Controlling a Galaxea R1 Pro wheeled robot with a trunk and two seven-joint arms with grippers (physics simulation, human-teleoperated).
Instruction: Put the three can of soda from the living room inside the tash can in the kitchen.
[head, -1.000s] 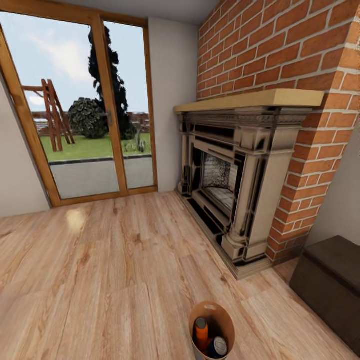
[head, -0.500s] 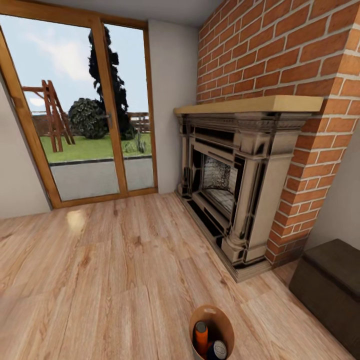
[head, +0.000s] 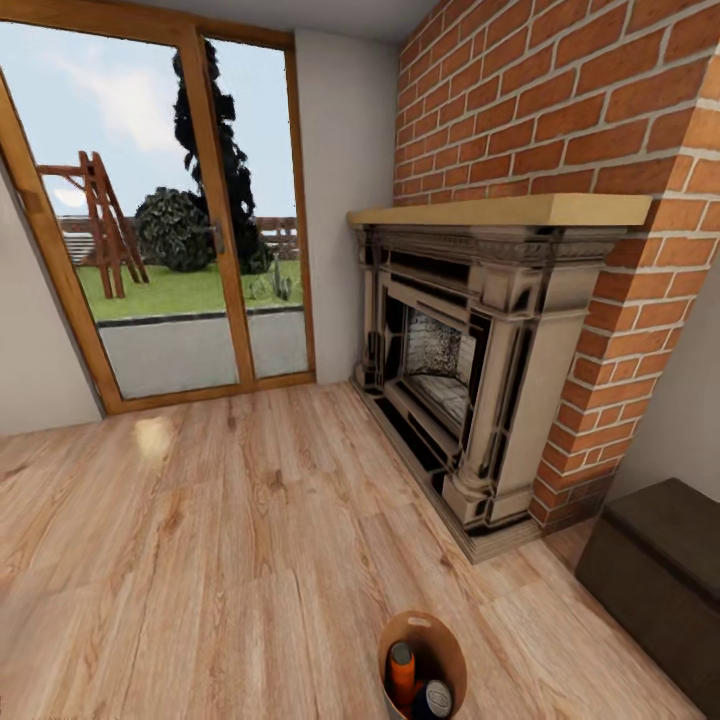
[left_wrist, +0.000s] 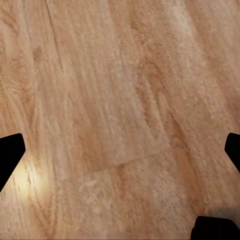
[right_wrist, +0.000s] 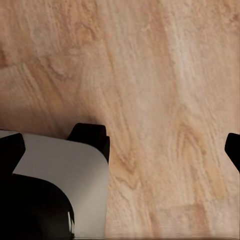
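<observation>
Bin (head: 455, 645) on floor (head: 200, 560) nearest, two cans (head: 403, 670) inside, fireplace (head: 470, 370) behind right, glass doors (head: 160, 220) far left

Light wood floor (head: 200, 560) spreads beneath both wrist cameras, its grain and plank seams plain in each. Ahead, wood-framed glass doors (head: 160, 220) look onto a lawn (head: 180, 290), a dark shrub (head: 178, 232) and a wooden frame (head: 100, 225). A red-brick chimney (head: 560, 100) rises over an ornate beige-and-black fireplace (head: 470, 370). A dark low cabinet (head: 660, 570) stands beside the brick.
</observation>
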